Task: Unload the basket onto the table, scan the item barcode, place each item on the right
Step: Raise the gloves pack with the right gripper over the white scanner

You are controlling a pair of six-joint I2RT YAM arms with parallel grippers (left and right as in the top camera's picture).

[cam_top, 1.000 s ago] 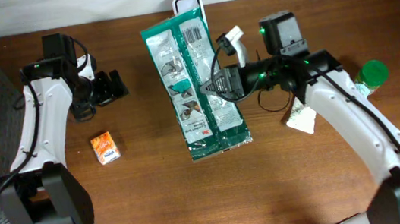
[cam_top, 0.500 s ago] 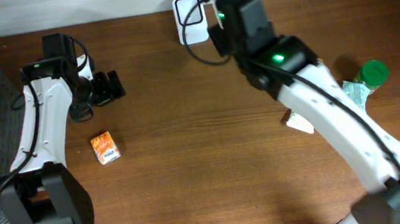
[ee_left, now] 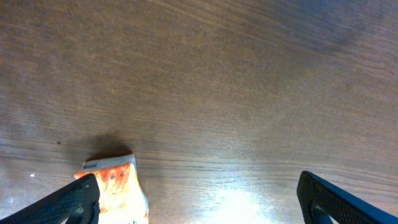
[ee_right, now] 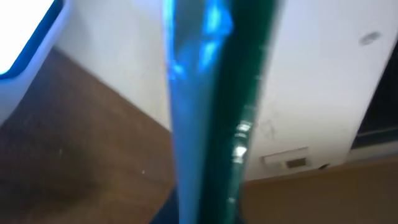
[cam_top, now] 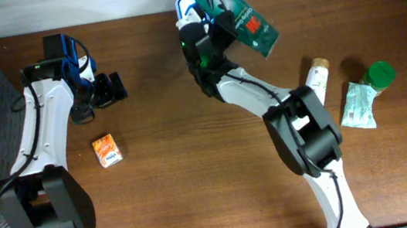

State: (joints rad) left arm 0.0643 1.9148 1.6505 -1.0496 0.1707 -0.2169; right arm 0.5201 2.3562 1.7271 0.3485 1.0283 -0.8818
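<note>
Right hand (cam_top: 214, 22) raised, clamped on green packet (cam_top: 232, 7).

Item 1: packet (cam_top: 231, 11). Flat green plastic with printed pictures and a red mark. I see it raised off the bench (cam_top: 196, 177), tilted, partly over item 2.
Item 2: scanner (cam_top: 183, 7). Small white unit, glowing blue, at the bench's far edge.

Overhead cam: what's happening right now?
The right gripper is shut on the green packet, holding it raised and tilted by the white scanner, which glows blue at the far edge of the table. The left gripper hovers open near the small orange box. Whether the barcode has registered cannot be told.
</note>
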